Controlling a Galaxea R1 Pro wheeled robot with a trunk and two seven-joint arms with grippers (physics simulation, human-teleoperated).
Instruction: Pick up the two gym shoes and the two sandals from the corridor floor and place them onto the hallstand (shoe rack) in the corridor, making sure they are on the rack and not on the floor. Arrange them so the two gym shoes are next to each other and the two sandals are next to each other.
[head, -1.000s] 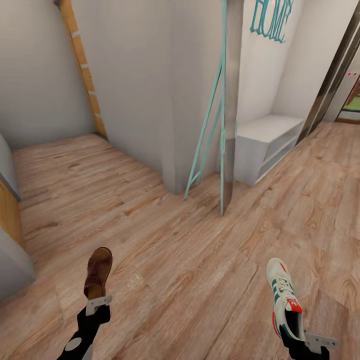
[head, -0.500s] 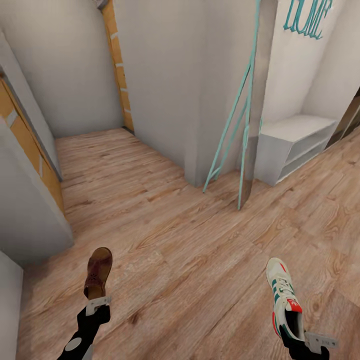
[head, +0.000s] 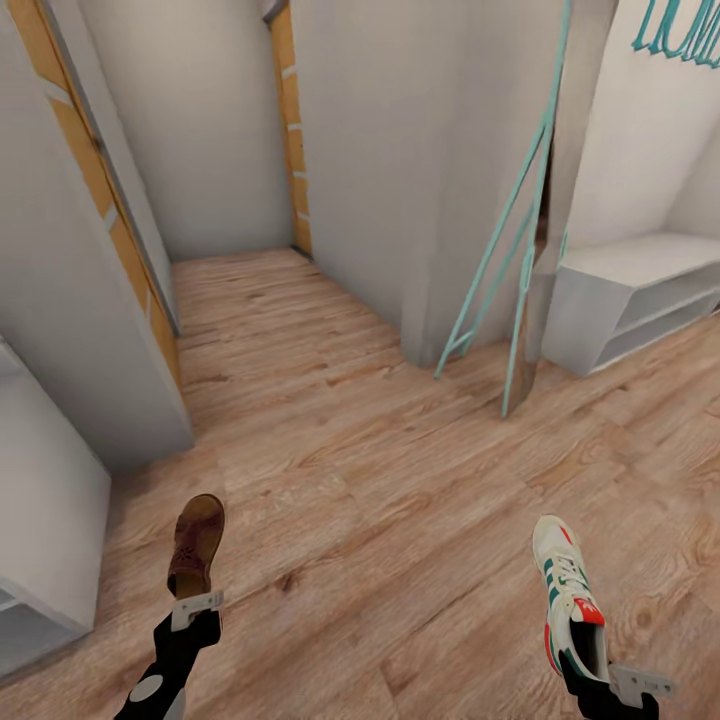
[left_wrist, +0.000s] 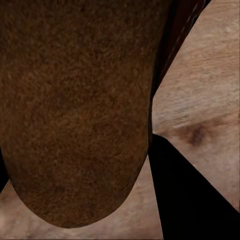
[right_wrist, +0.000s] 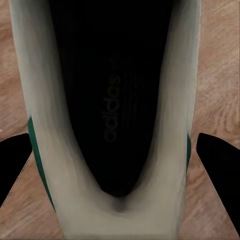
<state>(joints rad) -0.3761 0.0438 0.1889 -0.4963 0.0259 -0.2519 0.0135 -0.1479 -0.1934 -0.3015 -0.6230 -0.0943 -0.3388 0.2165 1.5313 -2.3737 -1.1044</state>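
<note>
Wood-plank corridor floor (head: 340, 440) runs between pale walls; the grey hallstand (head: 625, 300) stands at far right, cut off by the frame edge, its shelves only partly visible. Left pincer (head: 195, 607) grips a brown sandal (head: 196, 545) by the heel, held above the floor; in the left wrist view the sandal (left_wrist: 75, 110) blocks one finger. Right pincer (head: 600, 678), cropped at the frame's bottom, clamps a gym shoe (head: 568, 598) at its heel; dark fingers (right_wrist: 217, 157) flank the shoe (right_wrist: 115, 200).

The corridor floor (head: 350, 480) is bare wood plank; the hallstand (head: 625, 300) is stood at its right edge.
</note>
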